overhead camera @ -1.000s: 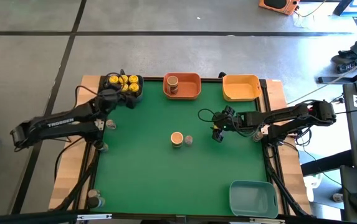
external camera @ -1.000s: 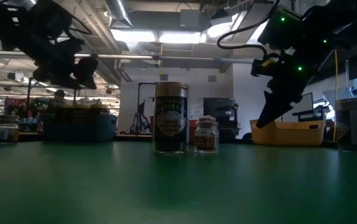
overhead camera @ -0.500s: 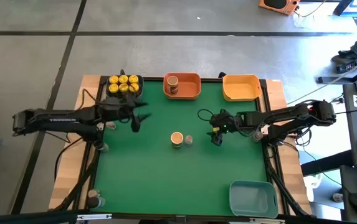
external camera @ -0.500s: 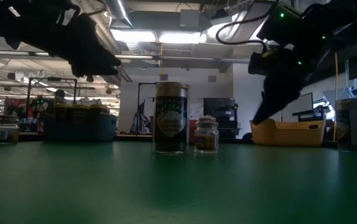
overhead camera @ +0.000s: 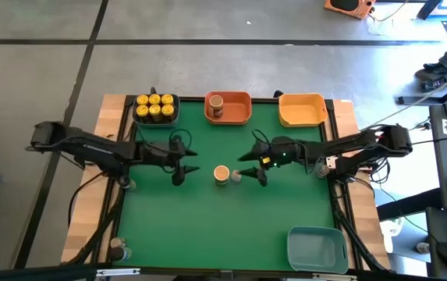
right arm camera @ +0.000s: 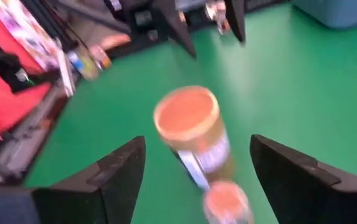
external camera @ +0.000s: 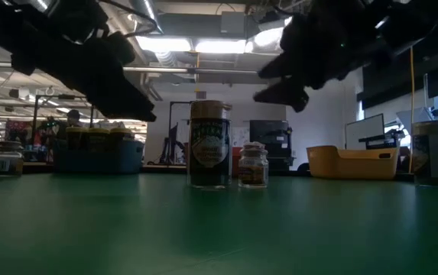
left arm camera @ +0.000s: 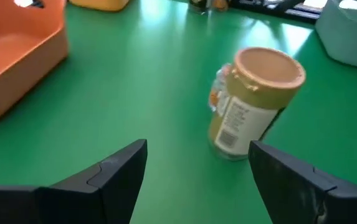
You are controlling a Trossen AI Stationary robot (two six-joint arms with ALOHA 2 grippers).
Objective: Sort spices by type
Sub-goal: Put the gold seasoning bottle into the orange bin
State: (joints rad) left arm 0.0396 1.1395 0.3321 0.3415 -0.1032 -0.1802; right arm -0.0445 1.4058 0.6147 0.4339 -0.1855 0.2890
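The wide tan-lidded spice jar and the tiny grey-topped jar stood mid green table. My left fingers and right fingers were spread, one on each side, touching nothing.

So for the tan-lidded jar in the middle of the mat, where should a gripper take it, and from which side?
Probably the left gripper, by the tan-lidded jar's round body just under the lid, fingers astride it. It stands upright, and its left side is bare mat. A tiny jar stands close on its other side, where the right gripper hangs open, so a grasp from there risks knocking it.
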